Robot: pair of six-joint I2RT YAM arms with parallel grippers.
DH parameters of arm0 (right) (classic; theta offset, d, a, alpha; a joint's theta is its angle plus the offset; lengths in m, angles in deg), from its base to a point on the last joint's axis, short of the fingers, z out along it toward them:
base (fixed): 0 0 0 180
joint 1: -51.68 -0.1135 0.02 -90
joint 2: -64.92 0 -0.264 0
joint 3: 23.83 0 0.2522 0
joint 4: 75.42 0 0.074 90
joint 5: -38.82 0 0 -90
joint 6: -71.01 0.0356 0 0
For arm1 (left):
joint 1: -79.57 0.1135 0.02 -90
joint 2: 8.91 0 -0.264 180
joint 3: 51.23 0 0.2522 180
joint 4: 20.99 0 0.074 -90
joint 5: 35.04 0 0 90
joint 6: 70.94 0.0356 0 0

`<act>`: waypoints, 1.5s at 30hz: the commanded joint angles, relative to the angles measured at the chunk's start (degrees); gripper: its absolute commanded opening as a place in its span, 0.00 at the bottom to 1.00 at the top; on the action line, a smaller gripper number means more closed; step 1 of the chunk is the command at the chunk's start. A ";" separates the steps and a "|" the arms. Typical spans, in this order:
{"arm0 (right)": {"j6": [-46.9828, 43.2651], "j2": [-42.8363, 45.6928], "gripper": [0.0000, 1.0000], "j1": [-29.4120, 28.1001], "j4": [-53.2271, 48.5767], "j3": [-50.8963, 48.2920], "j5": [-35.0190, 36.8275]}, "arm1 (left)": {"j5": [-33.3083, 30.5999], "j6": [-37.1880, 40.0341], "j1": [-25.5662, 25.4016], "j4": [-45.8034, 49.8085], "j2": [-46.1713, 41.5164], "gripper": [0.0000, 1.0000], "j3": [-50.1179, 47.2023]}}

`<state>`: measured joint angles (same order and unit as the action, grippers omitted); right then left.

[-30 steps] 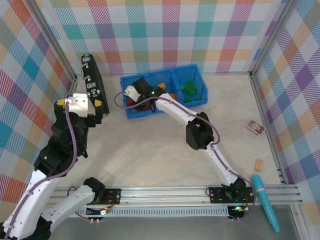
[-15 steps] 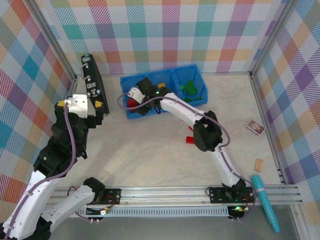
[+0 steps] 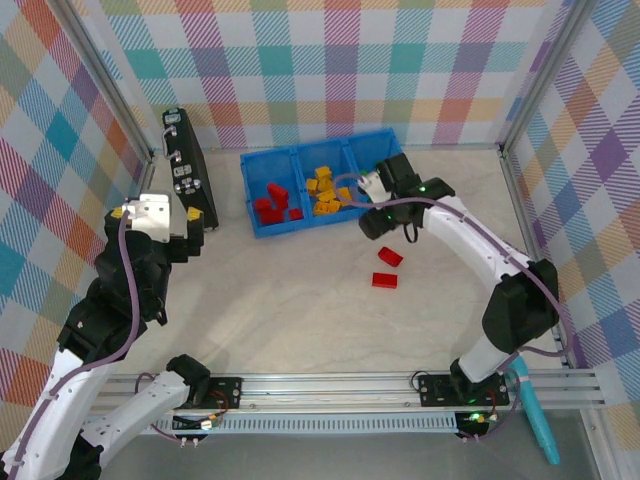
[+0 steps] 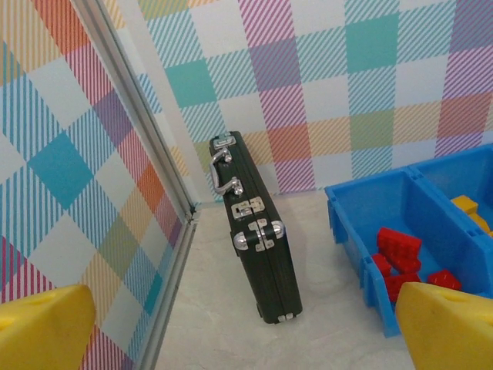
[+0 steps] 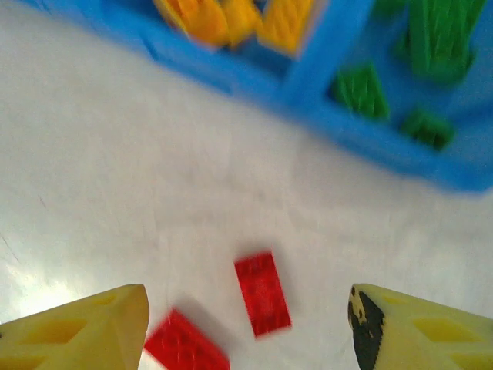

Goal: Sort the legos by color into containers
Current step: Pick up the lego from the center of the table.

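At five o'clock from the containers we see two red legos near our right gripper, jaws apart and empty; left gripper gapes too.

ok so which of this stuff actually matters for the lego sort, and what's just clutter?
Part of the job:
- blue bins
- binned red legos
- orange-yellow legos
- green legos
- two loose red legos outside the bins

Just lying about:
- black case
- small printed card
- tan wooden block
- teal pen-like tool
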<state>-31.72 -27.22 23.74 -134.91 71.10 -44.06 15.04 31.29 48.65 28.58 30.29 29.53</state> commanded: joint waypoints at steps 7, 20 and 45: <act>4.01 -1.52 0.74 6.18 -3.25 -6.08 -5.33 | 1.60 -3.16 0.59 2.00 0.80 1.00 0.49; 1.80 -12.55 0.74 7.03 2.00 -4.52 -5.70 | 1.00 -4.12 0.55 4.09 1.92 1.00 1.12; 2.76 -19.50 0.39 7.79 0.49 -5.42 -7.46 | 7.11 0.80 0.59 3.16 1.42 1.00 0.06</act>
<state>-29.66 -46.91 31.54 -131.85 65.68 -49.57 19.39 29.84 48.65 31.82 32.47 29.53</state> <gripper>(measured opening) 0.394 0.998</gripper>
